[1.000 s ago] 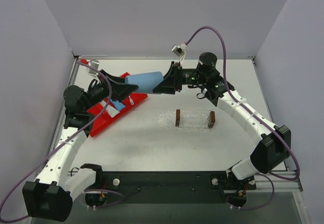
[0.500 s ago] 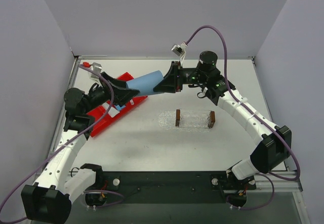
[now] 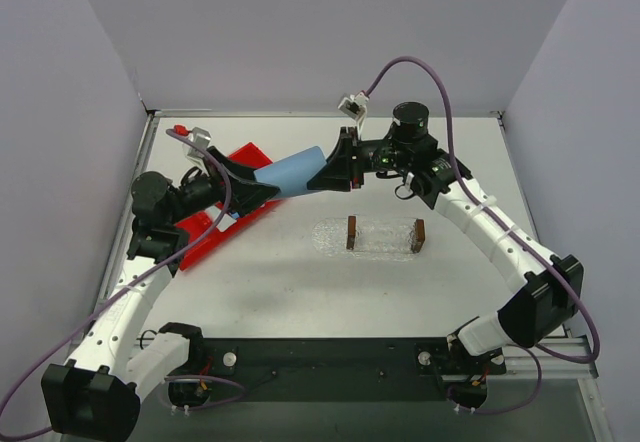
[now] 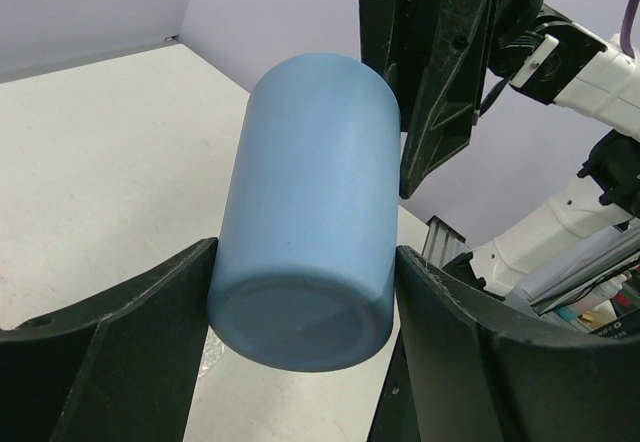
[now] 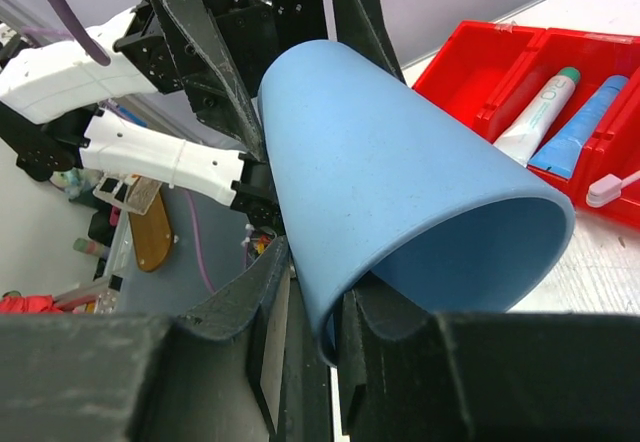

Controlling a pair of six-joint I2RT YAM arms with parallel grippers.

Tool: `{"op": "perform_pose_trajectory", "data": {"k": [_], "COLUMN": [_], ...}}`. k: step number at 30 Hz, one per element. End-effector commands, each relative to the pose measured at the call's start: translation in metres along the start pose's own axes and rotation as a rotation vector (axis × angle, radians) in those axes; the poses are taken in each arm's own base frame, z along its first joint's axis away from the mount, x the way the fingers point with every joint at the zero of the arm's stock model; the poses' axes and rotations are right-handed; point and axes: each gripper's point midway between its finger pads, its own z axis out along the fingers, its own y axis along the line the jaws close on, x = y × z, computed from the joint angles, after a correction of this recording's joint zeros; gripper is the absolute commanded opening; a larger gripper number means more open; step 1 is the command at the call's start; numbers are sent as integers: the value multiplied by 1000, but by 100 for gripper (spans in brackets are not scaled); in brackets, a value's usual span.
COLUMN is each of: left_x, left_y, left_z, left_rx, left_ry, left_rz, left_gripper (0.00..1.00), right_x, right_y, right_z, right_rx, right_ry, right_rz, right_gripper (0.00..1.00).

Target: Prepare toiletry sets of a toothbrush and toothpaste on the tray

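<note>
The counter (image 3: pixel 300 292) carries the whole job, and judged from it very little is done. The red bin (image 3: pixel 198 240) lies well to the left of the tray, and the right wrist view shows the supplies lying inside it. The tray (image 3: pixel 385 238) itself, clear with a dark block at each short end, looks to hold nothing, so no set is made up yet.

Above the counter, up and to the left of the tray on its far side, a blue cup (image 3: pixel 295 174) hangs tilted in the air between both arms. The left pincer (image 3: pixel 258 182) stands wide and clasps the cup's closed end across its body. The right pincer (image 3: pixel 325 174) is narrow and nips the cup's rim, one finger inside and one outside. While both are busy with the cup, neither is free to fetch anything.

In the bin, left of the tray, lie the toothpaste tubes, one whitish (image 5: pixel 535 112) and one blue (image 5: pixel 590 122), side by side. The toothbrush (image 5: pixel 612 188) shows only at its pale head, just beside them. Each has yet to be carried across to the tray.
</note>
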Motion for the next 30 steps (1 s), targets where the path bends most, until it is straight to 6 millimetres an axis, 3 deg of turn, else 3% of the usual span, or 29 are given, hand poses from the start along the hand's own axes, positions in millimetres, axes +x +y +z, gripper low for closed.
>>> {"op": "perform_pose_trajectory", "data": {"k": [1,9,19,24,25,30], "left_x": [-17,-18,-25,-25,-17,-18], "left_y": [17,16,24,46,53,84], "left_z": [-2,-3,-6,-14,-19,-39], "left_rx": [-101,-99,-165,-299,-335,-504], "left_ry": [-69,-64,-58,-6,38,113], "left_rz": [33,31,113,182,200,271], "left_gripper": [81,88,90,90,90,90], "right_x": [-19,-9,6,26,25,47], "right_y": [30,23,-12,-44,-47,-80], "right_z": [-16,-20,-28,-38,-38,-43], "right_rx": [-17,11,204,375,400,552], "right_ry": [-22,5,94,211,225,374], "right_rz": [-159,-154,-190,-245,-257,-290], "right_gripper": [0,0,0,0,0,0]}}
